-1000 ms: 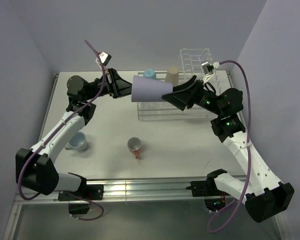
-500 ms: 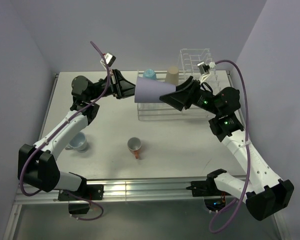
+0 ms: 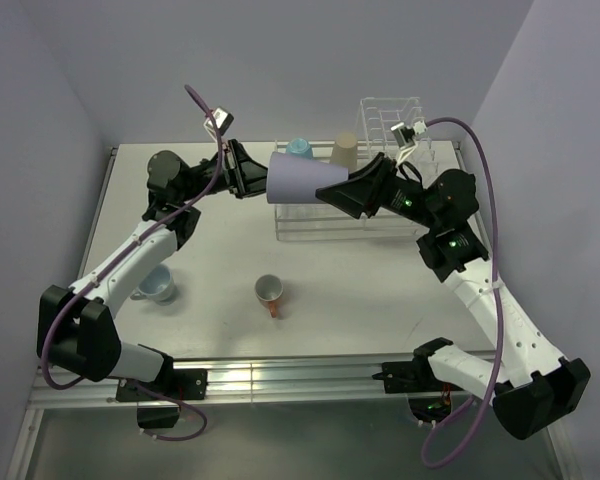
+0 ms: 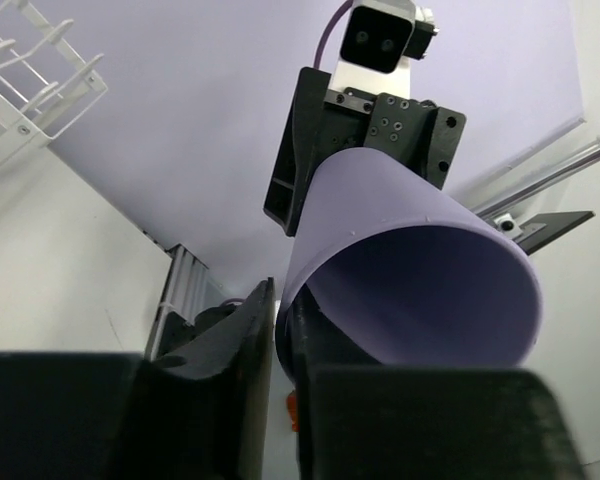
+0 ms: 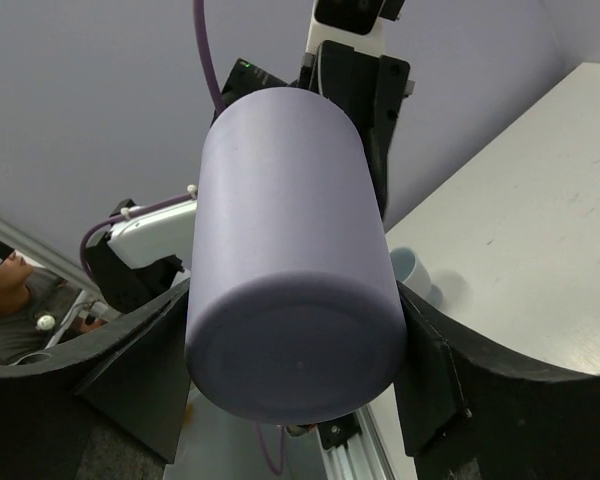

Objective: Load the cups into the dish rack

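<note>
- Purple tapered plastic cup (image 3: 300,180): we find it off the table, lying on its side between both grippers. Its wide mouth faces the left arm and its flat base the right. In the top view it overlaps the low section of the rack.
- Left gripper (image 3: 255,178): at the cup's mouth, with one finger (image 4: 230,350) outside the rim wall and the other inside. The gap is narrow; we cannot tell whether they press the wall.
- Right gripper (image 3: 345,190): jaws closed against the cup's narrow base end, one black finger (image 5: 430,370) on each side.
- Clear, thin-barred rectangular dish rack (image 3: 400,120): at the far right of the table.
- Light blue cup (image 3: 299,148) and tall tan cup (image 3: 344,151): at the rack's far edge.
- Pale grey-blue mug (image 3: 160,285): on the white table (image 3: 220,250), near left.
- Small orange-handled mug (image 3: 269,291): on the table, near centre, white inside showing.
</note>
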Controlling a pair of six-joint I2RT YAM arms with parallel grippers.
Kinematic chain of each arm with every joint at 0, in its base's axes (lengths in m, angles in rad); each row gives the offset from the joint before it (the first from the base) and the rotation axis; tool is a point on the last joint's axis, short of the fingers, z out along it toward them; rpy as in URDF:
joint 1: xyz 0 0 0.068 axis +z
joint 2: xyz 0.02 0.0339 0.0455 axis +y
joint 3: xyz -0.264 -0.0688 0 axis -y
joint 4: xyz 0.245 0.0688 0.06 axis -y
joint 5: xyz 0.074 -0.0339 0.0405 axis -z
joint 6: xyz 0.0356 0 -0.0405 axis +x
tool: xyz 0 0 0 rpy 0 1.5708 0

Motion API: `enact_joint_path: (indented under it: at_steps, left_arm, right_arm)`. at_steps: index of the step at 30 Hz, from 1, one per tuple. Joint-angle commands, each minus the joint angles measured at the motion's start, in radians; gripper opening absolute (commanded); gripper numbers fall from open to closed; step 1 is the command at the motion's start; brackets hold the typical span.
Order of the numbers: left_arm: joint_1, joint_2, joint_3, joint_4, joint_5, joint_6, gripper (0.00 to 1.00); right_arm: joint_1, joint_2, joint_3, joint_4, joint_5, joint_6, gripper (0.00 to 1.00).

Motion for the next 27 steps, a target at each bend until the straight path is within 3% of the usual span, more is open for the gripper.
enact_joint_path:
  at_steps: [1,3,8,14,20,23,27]
  left_arm:
    - [-0.008,-0.031,0.005,-0.037,-0.017,0.065,0.25]
    - [-0.008,-0.040,0.010,-0.060,-0.024,0.090,0.37]
    - [0.009,-0.063,0.031,-0.146,-0.060,0.136,0.49]
    - [0.101,-0.097,0.002,-0.161,-0.081,0.115,0.51]
    - [0.285,-0.107,-0.009,-0.141,-0.041,0.067,0.51]
    - [0.349,-0.115,0.013,-0.272,-0.055,0.116,0.51]
    - [0.374,-0.120,0.077,-0.620,-0.145,0.320,0.51]
  right_arm:
    - [0.014,-0.005,0.066,-0.026,0.037,-0.031,0.00]
    - [0.014,-0.012,0.072,-0.055,0.054,-0.048,0.00]
    - [0.014,-0.023,0.103,-0.130,0.080,-0.088,0.00]
    - [0.011,-0.037,0.137,-0.233,0.136,-0.151,0.00]
    - [0.005,-0.042,0.166,-0.379,0.226,-0.249,0.00]
    - [0.005,-0.019,0.230,-0.523,0.348,-0.338,0.00]
    - [0.007,0.084,0.441,-0.816,0.533,-0.457,0.00]
